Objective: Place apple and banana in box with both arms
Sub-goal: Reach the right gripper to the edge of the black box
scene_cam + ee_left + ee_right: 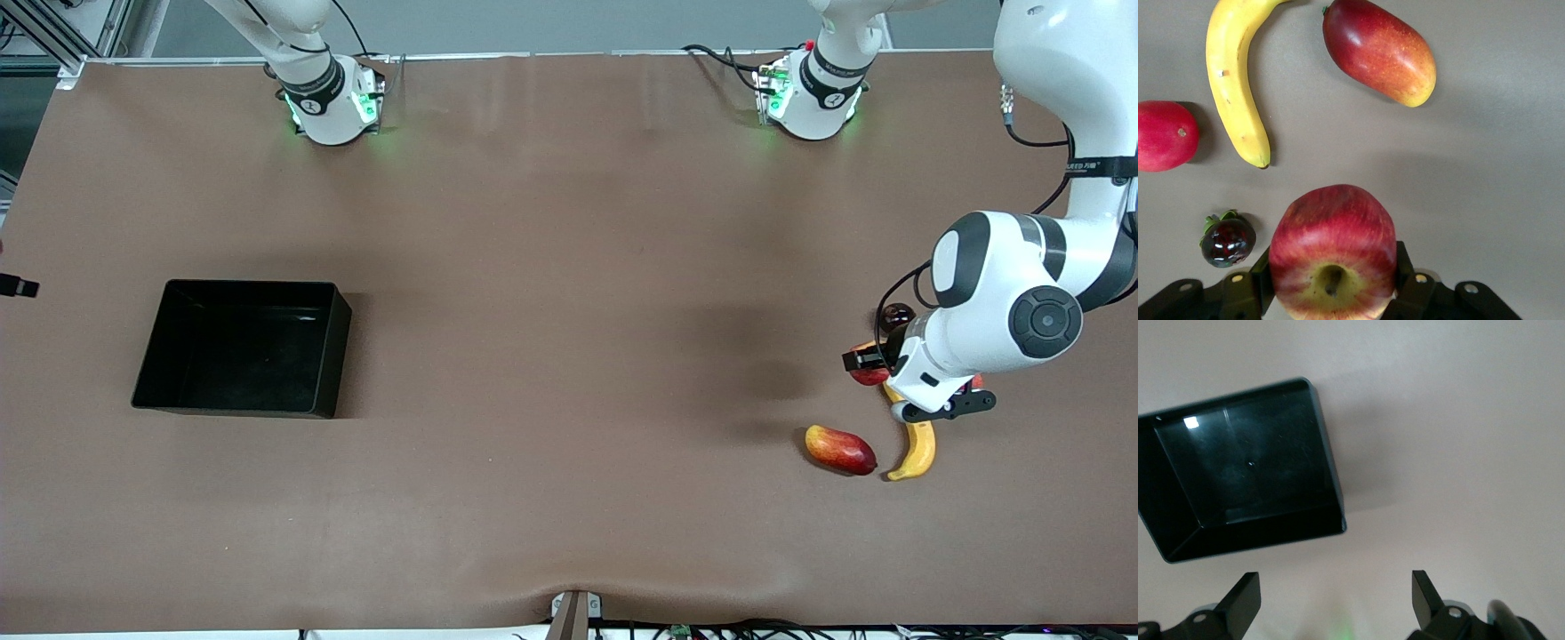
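Left claw [1331,293] is clamping the apple [1333,252], partly hidden in front view; right claw [1335,597] is hanging spread above the box [1238,473].

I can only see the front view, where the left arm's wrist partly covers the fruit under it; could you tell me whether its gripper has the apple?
Observer: Yes. In the left wrist view the left gripper is shut on the apple.
Operator: Thank you. Is anything else partly hidden there?
Observer: A small dark berry-like fruit lies beside the apple, apart from it.
Operator: And the right gripper?
Observer: The right gripper is open and holds nothing, with the box below it.
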Motion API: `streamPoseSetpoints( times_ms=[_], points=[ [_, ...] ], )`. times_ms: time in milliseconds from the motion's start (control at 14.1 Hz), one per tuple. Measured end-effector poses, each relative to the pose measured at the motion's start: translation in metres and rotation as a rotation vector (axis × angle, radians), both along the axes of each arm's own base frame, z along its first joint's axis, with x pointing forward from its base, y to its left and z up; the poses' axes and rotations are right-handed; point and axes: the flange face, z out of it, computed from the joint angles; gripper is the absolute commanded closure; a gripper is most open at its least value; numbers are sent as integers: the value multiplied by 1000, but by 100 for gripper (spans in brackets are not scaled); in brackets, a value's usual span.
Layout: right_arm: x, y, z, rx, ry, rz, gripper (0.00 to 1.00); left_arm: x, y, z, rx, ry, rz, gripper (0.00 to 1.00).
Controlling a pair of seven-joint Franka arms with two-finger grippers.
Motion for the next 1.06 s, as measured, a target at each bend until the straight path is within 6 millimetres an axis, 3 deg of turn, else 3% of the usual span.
streamPoseSetpoints(
  times_ms=[142,852,1065],
  points=[
    [-5,-8,-2,6,7,-4,0,0,0,0,0,0,0,100],
    [3,-6,-11,-3,-16,5,0,0,0,0,0,1,0,100],
    [7,-8,-24,-2,-15,5,0,0,0,-1,0,1,0,100]
  ],
)
